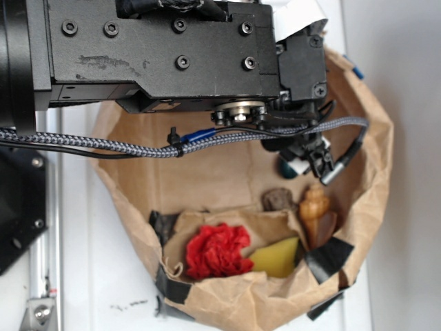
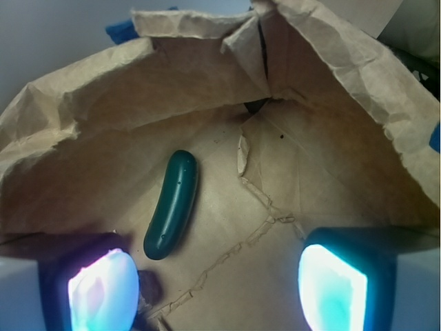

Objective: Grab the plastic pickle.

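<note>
**Gripper over bag, pickle ahead of the left-hand pad**

Exterior: a brown paper bag (image 1: 227, 179) with rolled-down walls sits on a white surface (image 1: 110, 276), black tape patches (image 1: 327, 258) on its rim. The black arm (image 1: 165, 52) and a braided cable (image 1: 103, 145) cover the top of the bag. Along the near wall lie a red crumpled piece (image 1: 217, 249), a yellow wedge (image 1: 277, 258), a tan seashell (image 1: 315, 210) and a small grey-brown rock (image 1: 278, 199). The gripper (image 1: 306, 162) hangs inside the bag; a dark teal sliver by it (probably the pickle) is mostly hidden.

Wrist: the plastic pickle (image 2: 172, 204) lies flat on the creased bag floor, lengthwise away from the camera, near end just ahead of the left-hand fingertip (image 2: 103, 289). The two pads are spread wide with nothing between them; the pickle is off-centre, towards the left-hand one.
</note>
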{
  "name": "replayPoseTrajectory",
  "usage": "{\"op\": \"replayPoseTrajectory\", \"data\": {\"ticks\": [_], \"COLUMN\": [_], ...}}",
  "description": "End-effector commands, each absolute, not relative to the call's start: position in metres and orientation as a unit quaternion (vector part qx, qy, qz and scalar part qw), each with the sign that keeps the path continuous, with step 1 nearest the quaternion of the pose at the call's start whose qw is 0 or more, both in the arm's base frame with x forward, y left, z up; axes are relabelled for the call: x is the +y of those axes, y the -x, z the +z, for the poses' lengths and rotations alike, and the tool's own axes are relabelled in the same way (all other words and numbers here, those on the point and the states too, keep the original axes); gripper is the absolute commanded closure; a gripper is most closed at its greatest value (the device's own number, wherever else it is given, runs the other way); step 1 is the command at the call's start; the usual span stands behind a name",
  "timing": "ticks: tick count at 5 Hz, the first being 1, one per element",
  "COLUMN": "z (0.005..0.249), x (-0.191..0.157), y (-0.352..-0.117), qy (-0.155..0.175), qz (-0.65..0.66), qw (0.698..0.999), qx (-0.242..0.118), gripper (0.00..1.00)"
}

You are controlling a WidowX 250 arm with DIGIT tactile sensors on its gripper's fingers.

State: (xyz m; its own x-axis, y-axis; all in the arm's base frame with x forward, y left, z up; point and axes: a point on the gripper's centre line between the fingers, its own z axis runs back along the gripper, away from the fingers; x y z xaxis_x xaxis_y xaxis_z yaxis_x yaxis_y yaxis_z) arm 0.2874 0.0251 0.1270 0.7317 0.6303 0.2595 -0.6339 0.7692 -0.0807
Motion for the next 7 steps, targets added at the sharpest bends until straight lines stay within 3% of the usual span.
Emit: {"op": "replayPoseTrajectory", "data": {"ticks": [1, 2, 3, 4, 5, 6, 7], "z": [0.142, 0.120, 0.107, 0.100, 0.096, 0.087, 0.083], "x": [0.037, 0.039, 0.046, 0.049, 0.051, 0.046, 0.033], "y": [-0.290, -0.296, -0.295, -0.294, -0.303, -0.317, -0.321], "qy": [0.000, -0.054, -0.078, -0.049, 0.004, 0.046, 0.054], "qz": [0.355, 0.374, 0.362, 0.335, 0.324, 0.359, 0.355], "qw": [0.921, 0.912, 0.918, 0.934, 0.939, 0.925, 0.929], "qx": [-0.162, -0.160, -0.138, -0.115, -0.114, -0.119, -0.089], "gripper": [0.00, 0.00, 0.00, 0.00, 0.00, 0.00, 0.00]}}
